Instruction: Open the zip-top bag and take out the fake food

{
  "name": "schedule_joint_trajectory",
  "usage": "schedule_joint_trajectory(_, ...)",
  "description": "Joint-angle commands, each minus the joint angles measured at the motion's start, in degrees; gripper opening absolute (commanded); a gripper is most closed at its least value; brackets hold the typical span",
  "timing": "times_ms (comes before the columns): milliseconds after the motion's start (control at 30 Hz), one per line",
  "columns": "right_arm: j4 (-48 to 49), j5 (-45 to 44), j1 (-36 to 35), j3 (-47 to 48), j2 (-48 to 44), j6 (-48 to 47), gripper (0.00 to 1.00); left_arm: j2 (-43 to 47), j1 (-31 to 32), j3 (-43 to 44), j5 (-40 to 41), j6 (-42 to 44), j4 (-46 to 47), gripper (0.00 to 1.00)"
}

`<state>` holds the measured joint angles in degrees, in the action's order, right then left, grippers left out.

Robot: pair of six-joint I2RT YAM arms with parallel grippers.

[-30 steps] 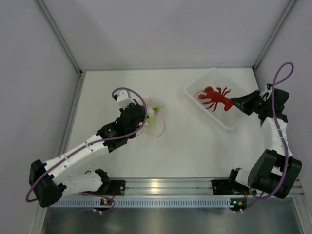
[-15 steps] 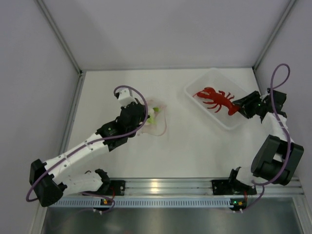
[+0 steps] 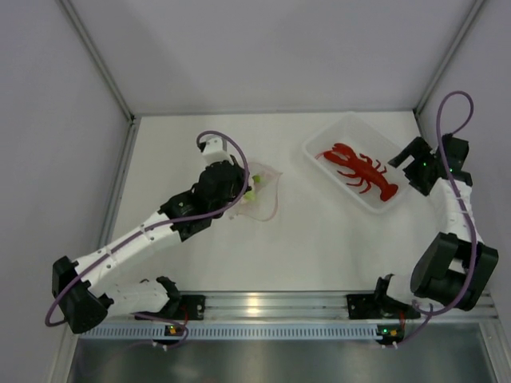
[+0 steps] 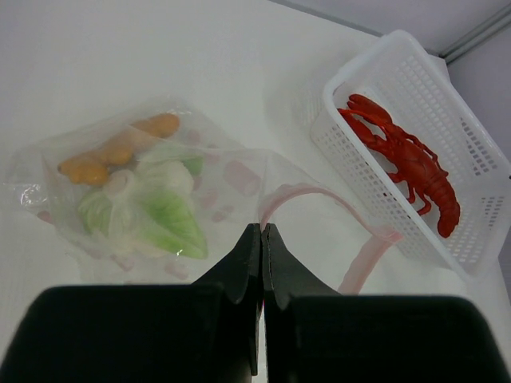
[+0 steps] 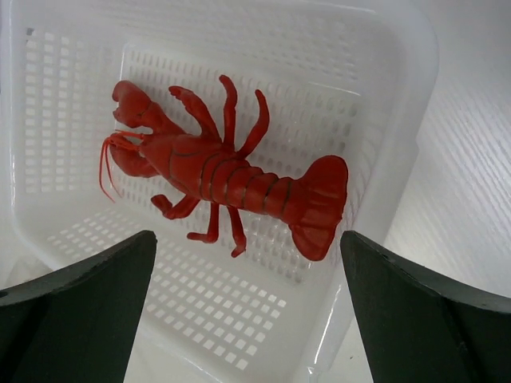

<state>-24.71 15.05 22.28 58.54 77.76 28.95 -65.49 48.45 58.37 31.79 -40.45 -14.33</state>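
Top view: the left gripper (image 3: 238,187) is clamped on the zip-top bag (image 3: 263,198) at mid-table (image 3: 319,255), well apart from the basket (image 3: 327,132).

Left wrist view: jaws pinch the bag's near edge at the pink zip strip (image 4: 319,194).

Right wrist view: the right gripper (image 5: 247,239) is spread wide over the lobster (image 5: 215,179), which lies inside the basket rims.

Bare table (image 3: 319,247) between zip-top bag (image 3: 259,193) and white basket (image 3: 339,180); right wall (image 3: 487,72) close beside the basket.
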Motion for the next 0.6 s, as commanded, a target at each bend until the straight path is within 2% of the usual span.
schedule_joint_trajectory(0,-4.0,-12.5,-5.0,6.0,-2.6,-5.1,1.00,-1.5,-0.2,4.8,-5.9,3.4,-0.3,0.00)
schedule_joint_trajectory(67,-5.7,-14.7,-6.3,6.8,-3.6,-6.1,1.00,-2.4,-0.1,6.7,-7.8,4.4,-1.8,0.00)
schedule_joint_trajectory(167,-5.5,-19.2,-12.5,6.5,-10.1,-7.9,0.99,-4.0,-0.2,9.4,-9.2,5.8,-3.5,0.00)
schedule_joint_trajectory(267,-2.0,-15.2,-19.6,3.1,-17.4,-7.3,1.00,-5.3,-0.1,11.9,-10.3,6.8,-4.1,0.00)
schedule_joint_trajectory(367,1.7,-5.8,-25.3,-2.2,-23.3,-4.3,1.00,-6.7,-0.1,14.0,-11.7,6.5,-4.1,0.00)
schedule_joint_trajectory(400,2.0,-3.6,-26.6,-3.6,-24.5,-3.5,0.98,-7.2,0.0,14.5,-12.3,6.0,-4.1,0.00)
schedule_joint_trajectory(500,1.5,0.3,-32.0,-3.9,-28.7,-1.1,0.78,-9.4,0.9,17.3,-14.5,4.2,-3.9,0.00)
schedule_joint_trajectory(567,0.8,1.6,-35.4,-3.4,-31.5,0.2,0.70,-10.8,1.8,19.5,-14.8,3.8,-4.0,0.00)
